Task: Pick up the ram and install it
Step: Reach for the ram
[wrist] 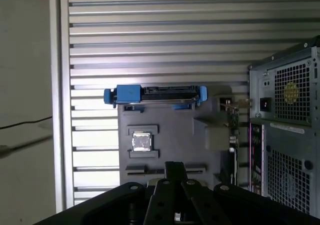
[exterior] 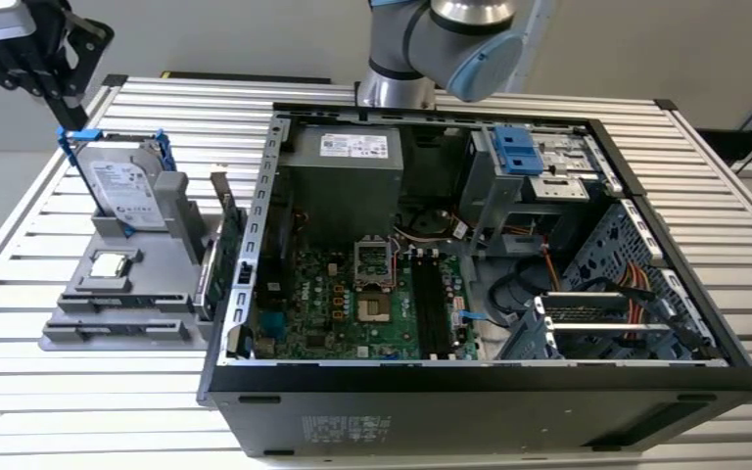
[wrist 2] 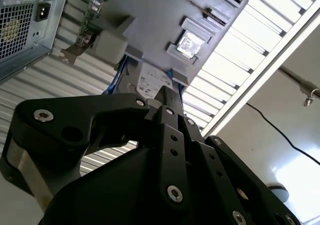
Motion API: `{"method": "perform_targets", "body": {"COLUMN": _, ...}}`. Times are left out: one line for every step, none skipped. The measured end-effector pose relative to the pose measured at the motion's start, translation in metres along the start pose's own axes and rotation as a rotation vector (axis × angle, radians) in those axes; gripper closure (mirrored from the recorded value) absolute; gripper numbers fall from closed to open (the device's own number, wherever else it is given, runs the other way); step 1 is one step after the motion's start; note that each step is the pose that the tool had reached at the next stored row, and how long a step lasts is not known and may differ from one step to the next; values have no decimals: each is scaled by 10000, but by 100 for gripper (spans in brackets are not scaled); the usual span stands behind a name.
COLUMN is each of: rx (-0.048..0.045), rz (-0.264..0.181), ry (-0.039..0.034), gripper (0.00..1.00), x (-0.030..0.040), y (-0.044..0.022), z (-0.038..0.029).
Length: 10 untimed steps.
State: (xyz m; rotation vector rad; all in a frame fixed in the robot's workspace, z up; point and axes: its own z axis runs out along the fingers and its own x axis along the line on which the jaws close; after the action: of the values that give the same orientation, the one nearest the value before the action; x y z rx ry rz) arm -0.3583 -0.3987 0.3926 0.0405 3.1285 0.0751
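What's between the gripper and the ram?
Nothing visible. In the first wrist view the gripper hangs above the gray holder, the ram in its slot below, open air between. The hard drive stands clear at the other end.

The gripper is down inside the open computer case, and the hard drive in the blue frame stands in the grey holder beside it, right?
Not quite. In the exterior view the gripper hangs outside the computer case, above the hard drive, which does stand in the grey holder beside it.
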Motion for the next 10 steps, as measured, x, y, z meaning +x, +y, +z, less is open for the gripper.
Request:
{"method": "perform_targets", "body": {"rx": -1, "rz": -83, "ry": 4, "gripper": 100, "x": 1, "y": 1, "z": 0}}
{"method": "perform_targets", "body": {"rx": -3, "rz": -162, "ry": 7, "gripper": 100, "x": 1, "y": 2, "z": 1}}
{"method": "perform_targets", "body": {"rx": -3, "rz": -210, "ry": 9, "gripper": 100, "x": 1, "y": 2, "z": 0}}
{"method": "perform_targets", "body": {"rx": -3, "rz": -211, "ry": 10, "gripper": 100, "x": 1, "y": 2, "z": 0}}
{"method": "perform_targets", "body": {"rx": -3, "rz": -212, "ry": 10, "gripper": 100, "x": 1, "y": 2, "z": 0}}
{"method": "perform_targets", "body": {"rx": -3, "rz": -212, "ry": 10, "gripper": 100, "x": 1, "y": 3, "z": 0}}
{"method": "perform_targets", "body": {"rx": -3, "rz": -213, "ry": 10, "gripper": 100, "x": 1, "y": 3, "z": 0}}
{"method": "perform_targets", "body": {"rx": -3, "rz": -213, "ry": 10, "gripper": 100, "x": 1, "y": 3, "z": 1}}
{"method": "perform_targets", "body": {"rx": -3, "rz": -213, "ry": 10, "gripper": 100, "x": 1, "y": 2, "z": 0}}
{"method": "perform_targets", "body": {"rx": -3, "rz": -213, "ry": 10, "gripper": 100, "x": 1, "y": -2, "z": 1}}
